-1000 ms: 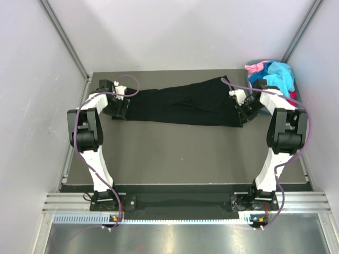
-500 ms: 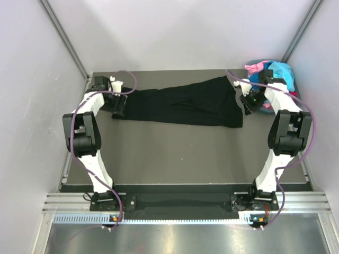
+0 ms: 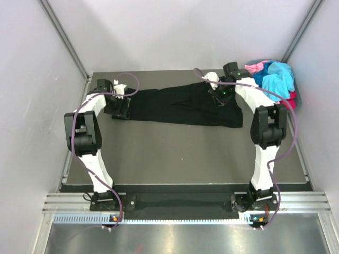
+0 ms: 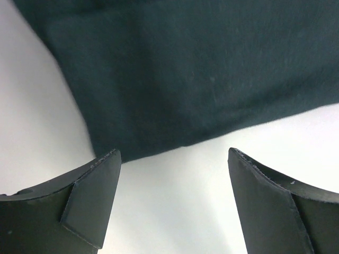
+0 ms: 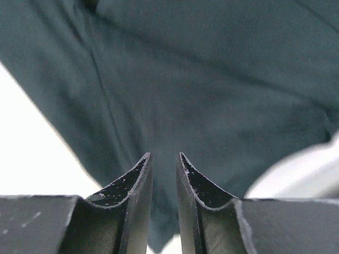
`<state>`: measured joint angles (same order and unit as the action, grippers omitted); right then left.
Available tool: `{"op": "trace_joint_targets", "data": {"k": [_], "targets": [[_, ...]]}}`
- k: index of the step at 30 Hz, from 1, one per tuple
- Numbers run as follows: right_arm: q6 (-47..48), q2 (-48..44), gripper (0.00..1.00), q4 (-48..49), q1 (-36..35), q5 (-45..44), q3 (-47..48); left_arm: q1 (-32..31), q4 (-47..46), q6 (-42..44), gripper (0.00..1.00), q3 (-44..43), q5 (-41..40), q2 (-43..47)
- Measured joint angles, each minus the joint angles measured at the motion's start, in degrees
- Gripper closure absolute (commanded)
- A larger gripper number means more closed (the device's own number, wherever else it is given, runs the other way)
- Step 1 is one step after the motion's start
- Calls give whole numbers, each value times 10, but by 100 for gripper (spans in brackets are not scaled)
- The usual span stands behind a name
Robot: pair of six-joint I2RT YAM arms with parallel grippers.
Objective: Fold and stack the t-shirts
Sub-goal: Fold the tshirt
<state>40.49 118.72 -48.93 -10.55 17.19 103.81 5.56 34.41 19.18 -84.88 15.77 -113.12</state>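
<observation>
Black t-shirt (image 3: pixel 180 106): lies flat on the table (image 3: pixel 175 159) as a long band across the far half, wider at its right end.
Long axis: left to right, crosswise to both arms.
Other t-shirts (image 3: pixel 276 75): a turquoise and pink heap in the basket (image 3: pixel 254 63) at the far right corner.
Left gripper (image 4: pixel 172 153): released, jaws wide, nothing between them. It hovers at the band's left end, and the cloth's near corner lies just ahead of the fingertips.
Right gripper (image 5: pixel 164 156): jaws a narrow slit apart, with no cloth seen nipped. It hangs over the band's right part, inward of the right end.
Deciding relation: the shirt stretches between the two claws, so each arm is nearer its own end.
Likely next need: a pinch at each end to fold along the long axis.
</observation>
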Motion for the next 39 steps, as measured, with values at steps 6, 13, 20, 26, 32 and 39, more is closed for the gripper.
{"op": "trace_joint_targets", "data": {"k": [6,13,20,26,32,39], "targets": [[-16,68,73,3,-12,-9,38,0,1,0,14,21,3,-12],[-21,82,70,1,-16,-20,40,0,-2,0,14,24,3,-12],[-21,82,68,1,-18,-20,38,0,-4,0,14,26,3,-12],[-21,82,67,0,-18,-21,34,0,-6,-1,14,30,3,-12],[-20,82,68,-1,-18,-23,31,0,-6,-2,14,30,2,-12],[-20,82,79,-3,-19,-24,31,0,-8,-5,14,31,2,-12]]}}
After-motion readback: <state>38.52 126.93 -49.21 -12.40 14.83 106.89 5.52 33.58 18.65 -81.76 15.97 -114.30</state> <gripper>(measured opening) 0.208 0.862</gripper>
